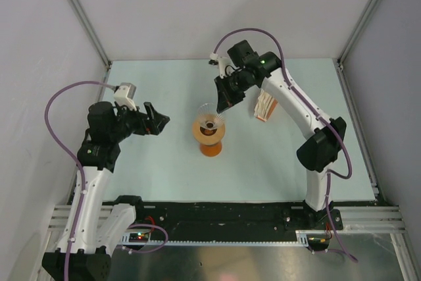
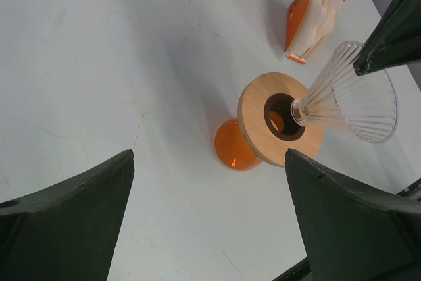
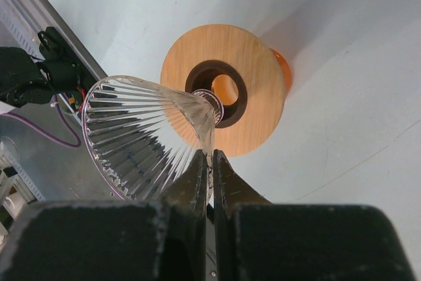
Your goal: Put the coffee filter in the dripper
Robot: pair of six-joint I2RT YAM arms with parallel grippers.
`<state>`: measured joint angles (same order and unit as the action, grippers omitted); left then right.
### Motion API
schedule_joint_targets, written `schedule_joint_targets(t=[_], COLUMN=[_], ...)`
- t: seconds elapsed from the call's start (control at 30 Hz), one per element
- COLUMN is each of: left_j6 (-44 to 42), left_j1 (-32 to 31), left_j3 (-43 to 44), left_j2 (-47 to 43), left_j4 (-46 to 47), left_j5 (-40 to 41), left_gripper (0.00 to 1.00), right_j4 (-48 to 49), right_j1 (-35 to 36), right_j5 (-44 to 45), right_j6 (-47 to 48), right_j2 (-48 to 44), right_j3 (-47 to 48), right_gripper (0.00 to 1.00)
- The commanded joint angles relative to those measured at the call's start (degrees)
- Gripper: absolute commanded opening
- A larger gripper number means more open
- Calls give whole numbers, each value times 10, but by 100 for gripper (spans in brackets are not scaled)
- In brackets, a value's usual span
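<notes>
I see an orange vessel (image 1: 212,149) at centre frame on the pale table (image 1: 158,162), with a filter stack (image 1: 265,106) lying to its upper right.

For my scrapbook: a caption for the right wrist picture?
The right gripper holds a clear ribbed cone over a wooden ring.

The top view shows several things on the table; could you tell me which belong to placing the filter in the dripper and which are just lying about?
In the job: clear ribbed cone, pinched by the shut right gripper; round wooden ring with a dark centre hole; orange vessel under the ring.
Lying about: orange packet of white paper filters.
</notes>
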<state>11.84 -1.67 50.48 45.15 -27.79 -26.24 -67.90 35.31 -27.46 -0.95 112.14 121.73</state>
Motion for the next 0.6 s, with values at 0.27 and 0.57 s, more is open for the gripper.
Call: schedule_joint_targets(t=[0.27, 0.57], left_j6=[24, 18], left_j1=[3, -32], left_j3=[25, 48], left_j2=[45, 79], left_j4=[6, 7], left_j5=[-72, -67], left_gripper=[100, 97], right_j4=[34, 56], right_j1=[-11, -14], right_j5=[-24, -19], right_j6=[-28, -28], right_j2=[20, 27], right_j3=[-17, -46], right_gripper=[0, 0])
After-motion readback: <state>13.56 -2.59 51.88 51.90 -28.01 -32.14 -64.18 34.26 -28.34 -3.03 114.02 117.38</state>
